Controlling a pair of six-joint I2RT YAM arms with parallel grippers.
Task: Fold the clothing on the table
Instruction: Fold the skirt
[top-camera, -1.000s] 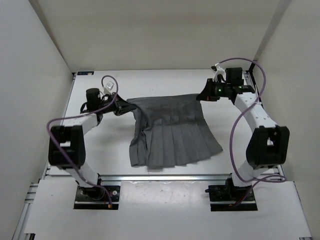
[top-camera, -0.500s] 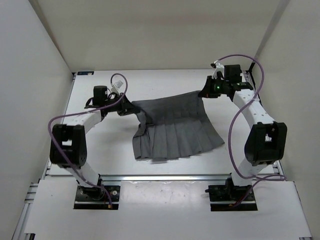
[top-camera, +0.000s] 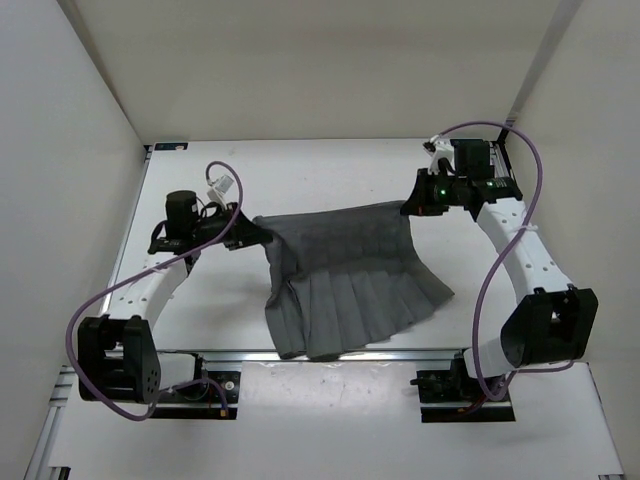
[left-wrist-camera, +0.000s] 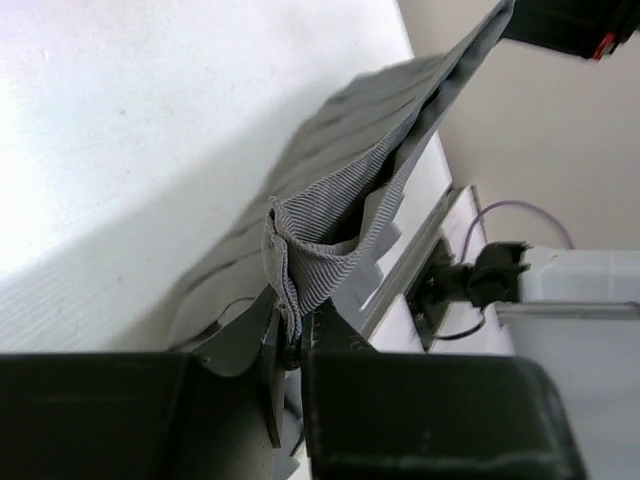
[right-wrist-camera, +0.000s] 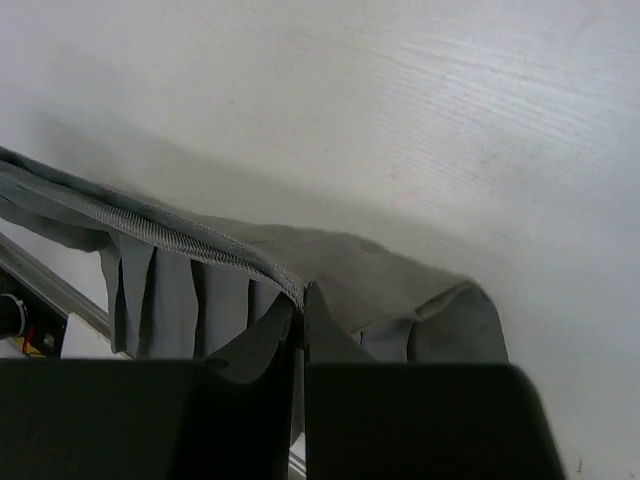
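The clothing (top-camera: 345, 270), a dark grey pleated skirt, hangs stretched between both grippers above the white table (top-camera: 300, 170). Its waistband runs from left to right, and the pleated lower part trails down to the near table edge. My left gripper (top-camera: 250, 228) is shut on the skirt's left waistband corner; the left wrist view has the bunched fabric (left-wrist-camera: 320, 250) pinched between the jaws of that gripper (left-wrist-camera: 292, 335). My right gripper (top-camera: 408, 207) is shut on the right waistband corner, and the right wrist view has that gripper (right-wrist-camera: 301, 300) clamped on the waistband seam (right-wrist-camera: 200, 245).
White walls enclose the table on three sides. A silver rail (top-camera: 330, 355) runs along the near edge, with the skirt's hem lying against it. Purple cables (top-camera: 480, 290) loop beside each arm.
Both grippers have drawn back toward the near edge with the skirt, after carrying it farther away half a second ago. The hem now reaches the near rail.
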